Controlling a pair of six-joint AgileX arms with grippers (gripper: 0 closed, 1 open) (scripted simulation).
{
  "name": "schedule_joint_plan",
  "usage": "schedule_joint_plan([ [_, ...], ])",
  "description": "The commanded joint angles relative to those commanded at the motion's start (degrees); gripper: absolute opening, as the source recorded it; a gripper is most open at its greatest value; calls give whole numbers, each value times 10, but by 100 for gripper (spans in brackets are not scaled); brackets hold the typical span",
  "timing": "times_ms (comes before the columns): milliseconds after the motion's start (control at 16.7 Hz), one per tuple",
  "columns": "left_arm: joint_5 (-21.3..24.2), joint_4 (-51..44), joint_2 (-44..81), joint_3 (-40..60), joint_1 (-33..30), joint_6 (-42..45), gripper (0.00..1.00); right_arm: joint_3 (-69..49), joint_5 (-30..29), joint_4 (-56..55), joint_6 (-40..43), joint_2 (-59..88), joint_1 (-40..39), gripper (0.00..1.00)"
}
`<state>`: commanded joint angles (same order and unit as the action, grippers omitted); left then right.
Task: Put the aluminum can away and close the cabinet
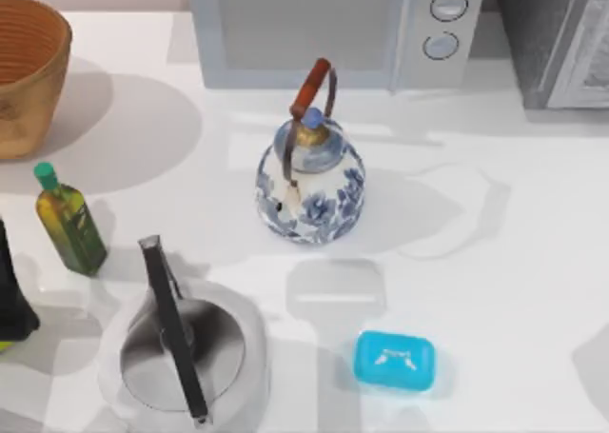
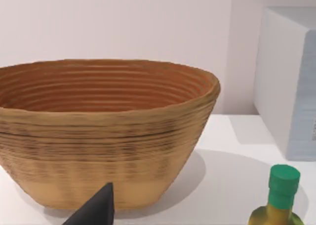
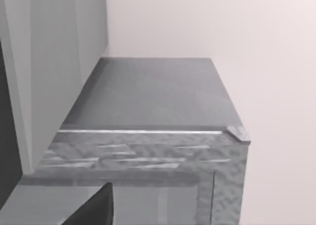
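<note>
The cabinet (image 1: pixel 557 38) stands at the table's far right corner, just beside the microwave (image 1: pixel 333 29). The right gripper (image 3: pixel 96 207) hangs close in front of its speckled face. Whether that claw is open or closed I cannot tell, and where the can is I cannot tell either. A pale door panel (image 1: pixel 592 52) seems to stand out at an angle, so I'd guess closing is the step in hand. To do it well, I'd come round behind the panel's free edge and push flat and steady along its swing, never downward onto the top. The left gripper (image 2: pixel 98 210) is parked by the basket (image 2: pixel 106 131) and oil bottle (image 2: pixel 281 195), its claw likewise unreadable.
</note>
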<state>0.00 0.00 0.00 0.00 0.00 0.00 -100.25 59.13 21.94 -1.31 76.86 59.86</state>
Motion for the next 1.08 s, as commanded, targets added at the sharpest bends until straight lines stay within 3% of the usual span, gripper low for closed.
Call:
schedule_joint_plan([
  [180,0,0,0,0,0,0,100,-5,-37,2,0,1,-29,100],
  [360,0,0,0,0,0,0,100,-14,-126,6,0,3,-104,100],
  [600,0,0,0,0,0,0,100,-23,-307,14,0,4,-273,100],
  [1080,0,0,0,0,0,0,100,-9,-700,28,2,-14,-697,100],
])
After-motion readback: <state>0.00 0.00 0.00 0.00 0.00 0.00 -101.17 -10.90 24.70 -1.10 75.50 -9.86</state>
